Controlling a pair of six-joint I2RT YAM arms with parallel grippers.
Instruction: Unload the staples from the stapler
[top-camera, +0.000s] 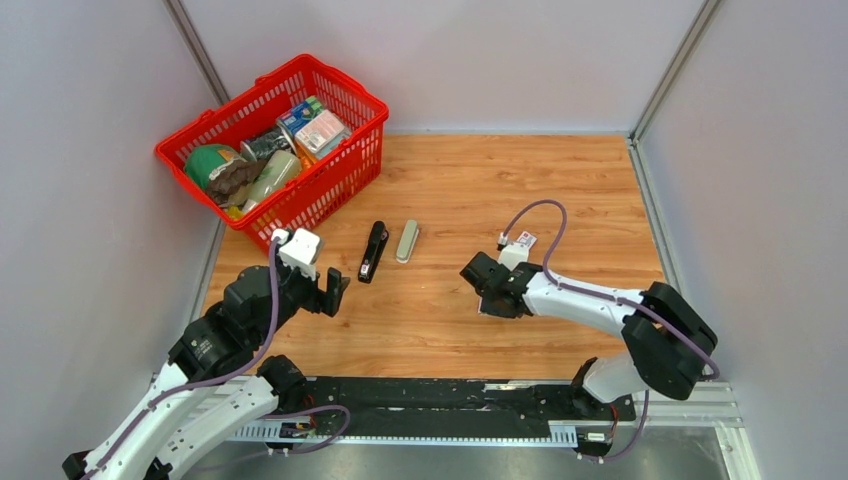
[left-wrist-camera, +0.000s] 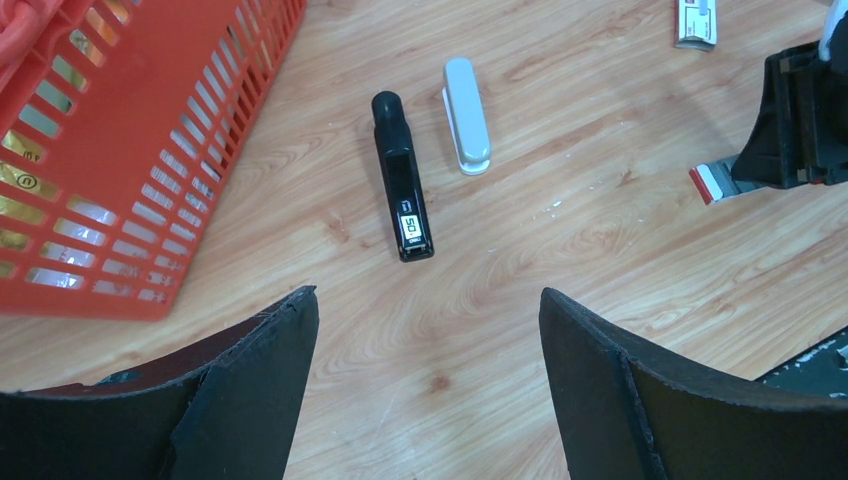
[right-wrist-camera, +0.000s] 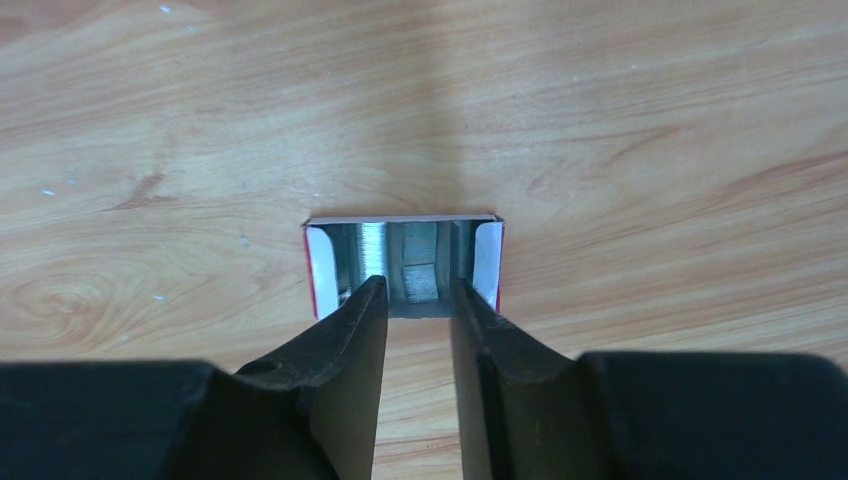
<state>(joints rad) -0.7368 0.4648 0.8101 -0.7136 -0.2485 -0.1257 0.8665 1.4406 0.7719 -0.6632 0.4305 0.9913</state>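
Note:
The black stapler (top-camera: 373, 252) lies closed on the wooden table, also in the left wrist view (left-wrist-camera: 403, 190). My left gripper (top-camera: 330, 292) is open wide and empty, its tips (left-wrist-camera: 427, 296) a short way in front of the stapler's near end. My right gripper (top-camera: 482, 290) hangs low over a small open white-and-red tray (right-wrist-camera: 488, 262), jaws a narrow gap apart with nothing between them (right-wrist-camera: 418, 282). Silvery staples (right-wrist-camera: 372, 248) lie inside the tray, just beyond the fingertips. The tray's red-edged end shows under the right gripper in the left wrist view (left-wrist-camera: 708, 183).
A grey-beige oblong bar (top-camera: 407, 241) lies right beside the stapler (left-wrist-camera: 466, 115). A small white-and-red printed box (top-camera: 522, 240) lies behind the right gripper (left-wrist-camera: 697, 20). A red basket (top-camera: 345, 150) full of items stands at the back left, near the left arm.

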